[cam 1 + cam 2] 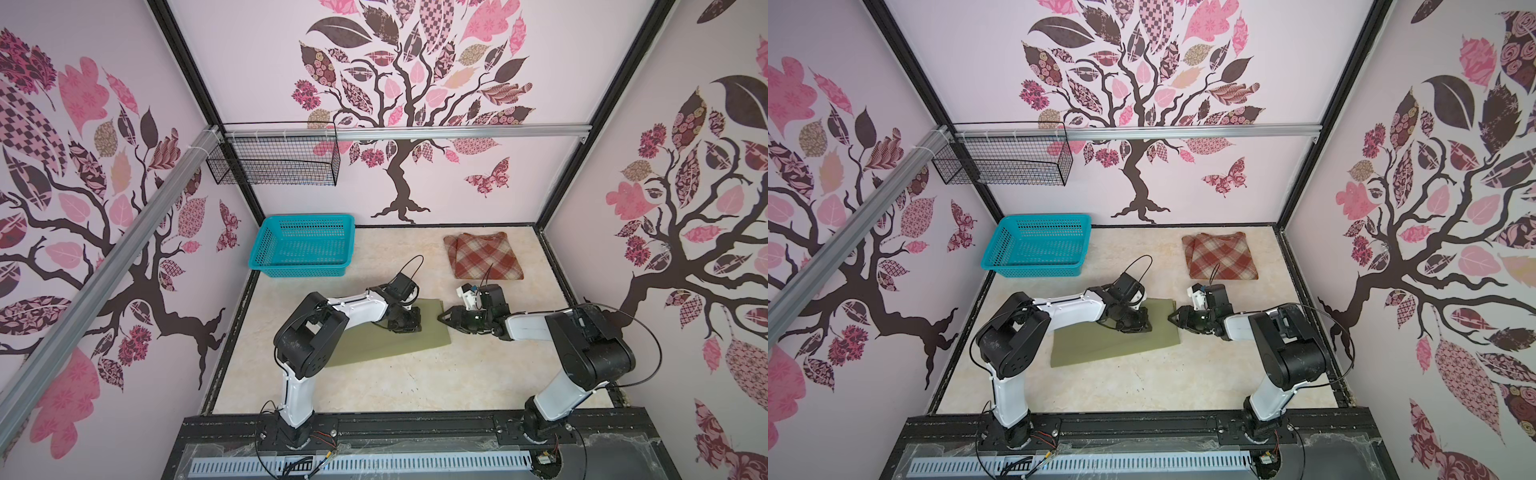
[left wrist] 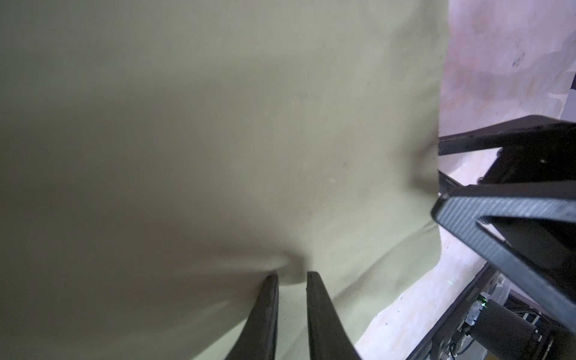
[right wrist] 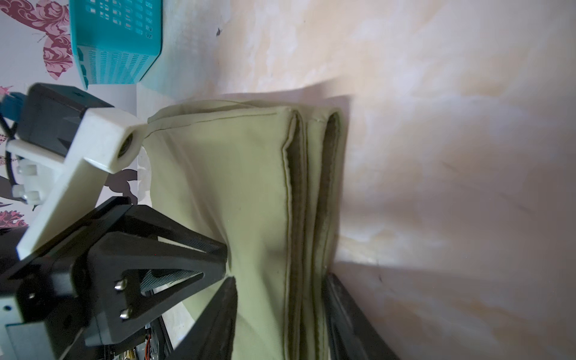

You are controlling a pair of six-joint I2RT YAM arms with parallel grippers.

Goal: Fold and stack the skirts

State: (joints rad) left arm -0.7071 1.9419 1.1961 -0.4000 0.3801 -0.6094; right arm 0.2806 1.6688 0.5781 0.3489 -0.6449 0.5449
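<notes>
Pale walls [image 1: 540,174] with tree decals (pink, brown leaves); cream marbled floor [image 1: 415,374]; wire basket [image 1: 278,160].

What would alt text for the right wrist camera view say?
A folded olive-green skirt lies on the pale marbled table, its layered edges straddled by the right tool, one finger on each side. The left tool presses its top, and a turquoise basket sits beyond.

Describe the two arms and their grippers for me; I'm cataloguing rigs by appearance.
Both arms pair white link shells with black joint housings, scuffed pale in places, on black bases. Thin black cables loop above each wrist. The left gripper and right gripper have black, tapered triangular fingers with cut-out centres and silver screws. A white bracket holds each wrist camera.
</notes>
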